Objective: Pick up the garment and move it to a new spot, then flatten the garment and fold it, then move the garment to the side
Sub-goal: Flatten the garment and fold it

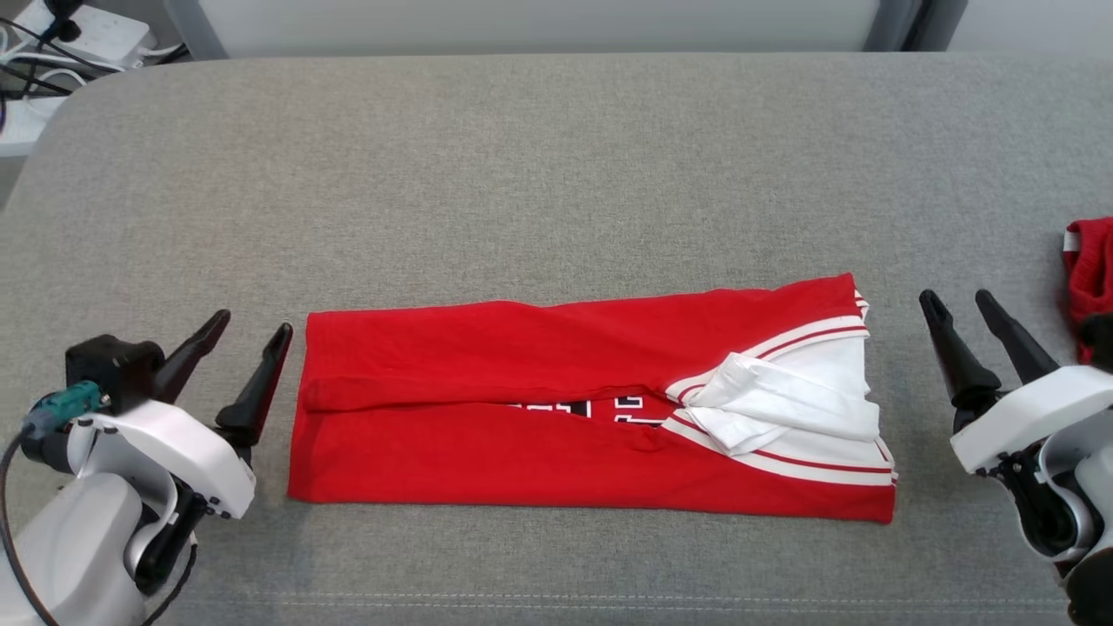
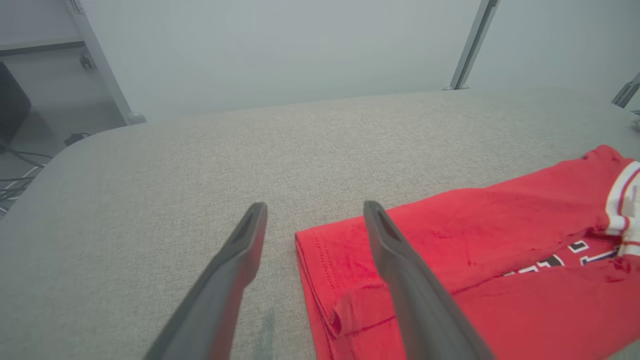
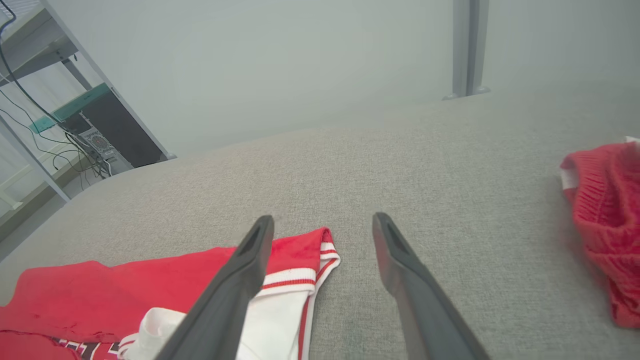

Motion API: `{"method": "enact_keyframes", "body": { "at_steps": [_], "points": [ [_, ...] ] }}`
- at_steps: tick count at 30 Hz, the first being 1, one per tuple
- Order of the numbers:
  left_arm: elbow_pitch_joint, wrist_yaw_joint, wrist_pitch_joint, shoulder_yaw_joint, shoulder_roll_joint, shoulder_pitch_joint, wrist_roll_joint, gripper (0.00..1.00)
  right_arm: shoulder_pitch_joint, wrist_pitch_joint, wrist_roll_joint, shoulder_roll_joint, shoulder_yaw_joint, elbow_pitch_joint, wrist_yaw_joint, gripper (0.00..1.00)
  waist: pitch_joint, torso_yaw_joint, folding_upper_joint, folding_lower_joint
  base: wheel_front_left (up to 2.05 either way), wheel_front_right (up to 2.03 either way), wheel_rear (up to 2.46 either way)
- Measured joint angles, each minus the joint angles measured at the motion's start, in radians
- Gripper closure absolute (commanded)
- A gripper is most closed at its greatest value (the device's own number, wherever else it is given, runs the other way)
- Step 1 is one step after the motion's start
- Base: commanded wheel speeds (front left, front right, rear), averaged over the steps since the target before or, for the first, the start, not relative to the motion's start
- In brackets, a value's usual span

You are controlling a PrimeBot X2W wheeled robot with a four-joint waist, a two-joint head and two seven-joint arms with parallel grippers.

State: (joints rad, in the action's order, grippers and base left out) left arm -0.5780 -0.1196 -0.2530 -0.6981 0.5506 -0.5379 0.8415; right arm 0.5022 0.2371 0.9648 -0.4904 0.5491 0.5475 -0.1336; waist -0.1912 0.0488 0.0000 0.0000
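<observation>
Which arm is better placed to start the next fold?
Left, probably. The left gripper hangs open with a fingertip right beside the flat hem end of the garment. The right gripper, also open, stands farther off from the bunched white end.

A grey fabric-covered worktop (image 1: 556,156) with rounded far corners carries two things. The red garment (image 1: 487,452), folded into a long band with white striped trim at one end, lies flat on it. Well to the garment's right, apart from it, sits a crumpled red cloth (image 1: 1091,269).
</observation>
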Motion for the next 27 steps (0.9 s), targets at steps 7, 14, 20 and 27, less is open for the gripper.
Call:
{"method": "enact_keyframes", "body": {
  "at_steps": [7, 14, 20, 27],
  "points": [
    [0.089, 0.035, 0.0, 0.198, -0.072, 0.116, -0.143, 0.0, -0.045, 0.01, -0.121, 0.085, -0.063, 0.097, 0.0, 0.0, 0.025, 0.032, 0.0, 0.0, 0.0, 0.0, 0.0],
    [0.152, 0.04, 0.0, 0.315, -0.148, 0.22, -0.259, 0.0, -0.08, 0.011, -0.174, 0.152, -0.123, 0.156, 0.0, 0.0, 0.035, 0.06, 0.0, 0.0, 0.0, 0.0, 0.0],
    [0.19, 0.04, 0.0, 0.398, -0.19, 0.271, -0.33, 0.0, -0.101, 0.011, -0.183, 0.182, -0.128, 0.216, 0.0, 0.0, 0.044, 0.078, 0.0, 0.0, 0.0, 0.0, 0.0],
    [0.221, 0.031, 0.0, 0.475, -0.244, 0.333, -0.378, 0.0, -0.102, 0.011, -0.168, 0.206, -0.143, 0.256, 0.0, 0.0, 0.04, 0.092, 0.0, 0.0, 0.0, 0.0, 0.0]
  ]
}}
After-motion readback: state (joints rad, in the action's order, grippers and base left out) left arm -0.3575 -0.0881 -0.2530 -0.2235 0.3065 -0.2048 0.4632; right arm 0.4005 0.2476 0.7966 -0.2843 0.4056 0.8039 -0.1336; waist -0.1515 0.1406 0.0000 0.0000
